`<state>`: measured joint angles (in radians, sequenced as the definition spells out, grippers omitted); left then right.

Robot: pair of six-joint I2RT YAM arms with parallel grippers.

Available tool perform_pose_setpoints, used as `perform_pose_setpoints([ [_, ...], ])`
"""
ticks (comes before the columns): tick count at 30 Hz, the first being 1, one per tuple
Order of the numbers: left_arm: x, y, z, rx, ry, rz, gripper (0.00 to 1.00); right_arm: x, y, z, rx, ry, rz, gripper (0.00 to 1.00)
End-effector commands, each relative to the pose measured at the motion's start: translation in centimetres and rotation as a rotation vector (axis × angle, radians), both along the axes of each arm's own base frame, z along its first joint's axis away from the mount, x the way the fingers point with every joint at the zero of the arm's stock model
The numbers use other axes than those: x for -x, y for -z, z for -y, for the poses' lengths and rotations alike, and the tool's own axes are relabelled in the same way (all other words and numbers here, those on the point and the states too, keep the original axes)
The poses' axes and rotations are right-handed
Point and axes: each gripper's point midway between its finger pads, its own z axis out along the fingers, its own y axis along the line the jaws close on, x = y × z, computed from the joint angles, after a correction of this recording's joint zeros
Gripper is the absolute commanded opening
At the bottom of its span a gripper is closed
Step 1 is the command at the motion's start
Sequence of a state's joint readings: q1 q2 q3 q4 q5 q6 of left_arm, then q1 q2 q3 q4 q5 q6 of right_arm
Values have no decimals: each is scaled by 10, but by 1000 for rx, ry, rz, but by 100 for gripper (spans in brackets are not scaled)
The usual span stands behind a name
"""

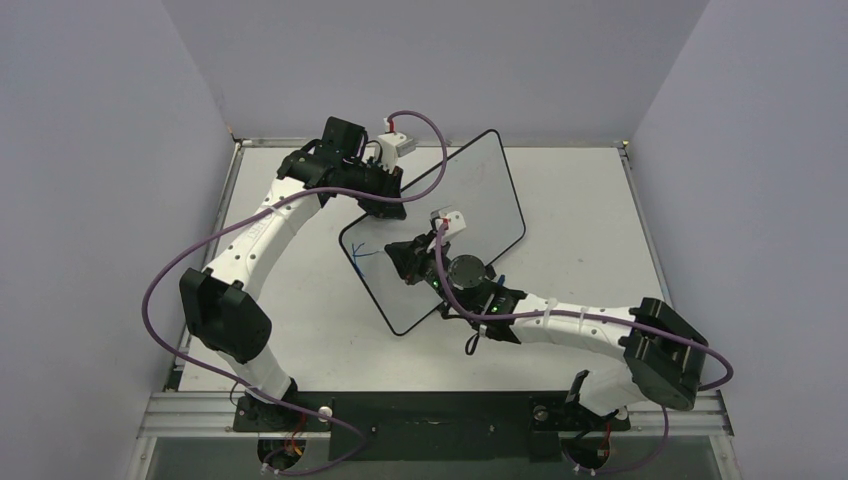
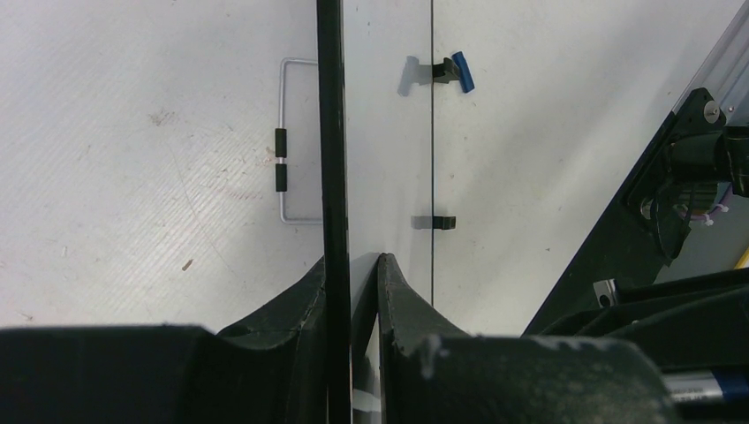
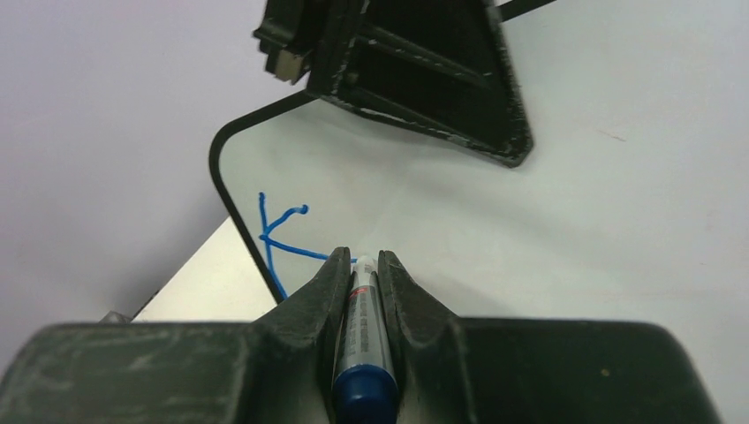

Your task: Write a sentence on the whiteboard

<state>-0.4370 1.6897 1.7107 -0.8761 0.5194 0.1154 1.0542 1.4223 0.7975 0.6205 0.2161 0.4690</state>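
The left arm (image 1: pixel 250 240) arched from its base out to the far-left edge of the whiteboard (image 1: pixel 480 190), wrist turned so the left gripper (image 2: pixel 353 265) met the board edge-on. Its jaws were clamped on the thin black rim (image 2: pixel 331 132), one finger on each face. That looked the right place to hold. The board seemed light, thin and stiff, with a slick face that would give fingers no purchase, so only the rim offered a grip. Held at one edge, it would likely pivot or skate on the table (image 1: pixel 600 200) under pen pressure, so the clamp needed to be firm and the strokes light.

The board sat mid-table, skewed to the table's edges and apparently propped at a tilt. By its near-left corner stood the sentence (image 3: pixel 281 231), so far only a blue "K".

The right arm (image 1: pixel 570 325) stretched low from its base over the board's near edge, wrist held level. The right gripper (image 3: pixel 358 262) was closed on the marker (image 3: pixel 360 340), whose barrel lay along the fingers. The tip was on or just off the board beside the K; I could not tell which. The marker looked light and smooth, apt to slip lengthwise if pressed hard.
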Motion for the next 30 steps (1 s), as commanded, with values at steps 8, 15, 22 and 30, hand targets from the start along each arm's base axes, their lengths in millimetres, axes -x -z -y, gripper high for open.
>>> perform_pose_setpoints([
  [8, -29, -1, -16, -122, -10, 195, 0, -17, -30, 22, -79, 85, 25, 0],
  [15, -29, -1, -16, -123, -11, 196, 0, -19, -37, 12, -105, 59, 29, 0],
  [22, -29, 0, -16, -125, -10, 195, 0, -22, -34, 8, -114, 57, 23, 0],
  [30, -29, 0, -16, -126, -11, 194, 0, -36, -22, 18, -92, 103, -1, 0],
])
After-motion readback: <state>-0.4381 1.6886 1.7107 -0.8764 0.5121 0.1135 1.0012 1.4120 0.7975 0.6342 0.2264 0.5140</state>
